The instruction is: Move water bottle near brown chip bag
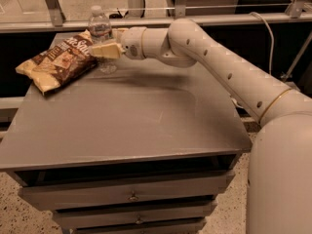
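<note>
The water bottle [100, 26], clear with a white cap, stands upright at the far left of the grey table top [146, 116]. It is right beside the brown chip bag [56, 62], which lies flat with its right end touching or almost touching the bottle. My gripper [106, 40] reaches in from the right. Its cream fingers [105, 50] are closed around the bottle's lower body, one in front and one behind. The bottle's base rests on the table.
The table is a cabinet with drawers [131, 196] below its front edge. A metal railing [195, 18] runs behind the table. My white arm [234, 77] crosses above the table's right rear corner.
</note>
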Controlling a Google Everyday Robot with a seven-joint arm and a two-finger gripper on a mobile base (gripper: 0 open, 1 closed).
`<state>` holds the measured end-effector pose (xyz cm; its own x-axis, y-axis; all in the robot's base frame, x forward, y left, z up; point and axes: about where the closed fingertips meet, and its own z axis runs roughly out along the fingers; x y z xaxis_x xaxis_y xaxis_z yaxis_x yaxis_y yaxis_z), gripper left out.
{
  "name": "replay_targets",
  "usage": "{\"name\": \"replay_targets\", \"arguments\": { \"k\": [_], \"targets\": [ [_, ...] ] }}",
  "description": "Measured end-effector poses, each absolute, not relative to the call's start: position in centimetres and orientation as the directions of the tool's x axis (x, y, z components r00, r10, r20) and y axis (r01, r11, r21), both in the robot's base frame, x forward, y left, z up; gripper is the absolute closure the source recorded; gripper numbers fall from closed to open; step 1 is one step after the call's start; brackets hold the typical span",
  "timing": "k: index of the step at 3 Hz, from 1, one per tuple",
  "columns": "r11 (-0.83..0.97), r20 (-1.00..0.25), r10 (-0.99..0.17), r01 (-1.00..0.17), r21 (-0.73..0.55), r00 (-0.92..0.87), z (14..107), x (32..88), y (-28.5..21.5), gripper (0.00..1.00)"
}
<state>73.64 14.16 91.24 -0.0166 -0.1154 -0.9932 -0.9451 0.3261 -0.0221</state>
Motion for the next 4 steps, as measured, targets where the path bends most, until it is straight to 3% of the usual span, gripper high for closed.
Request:
{"name": "replay_targets", "arguments": {
  "k": [2, 4],
  "targets": [
    [0.321, -0.994, -0.111, -0.947, -0.024, -0.013, 91.1, 73.5, 14.1, 0.00],
    [0.362, -0.990, -0.135, -0.927, -0.095, 0.049, 92.7, 70.0, 7.7, 0.00]
  ]
}}
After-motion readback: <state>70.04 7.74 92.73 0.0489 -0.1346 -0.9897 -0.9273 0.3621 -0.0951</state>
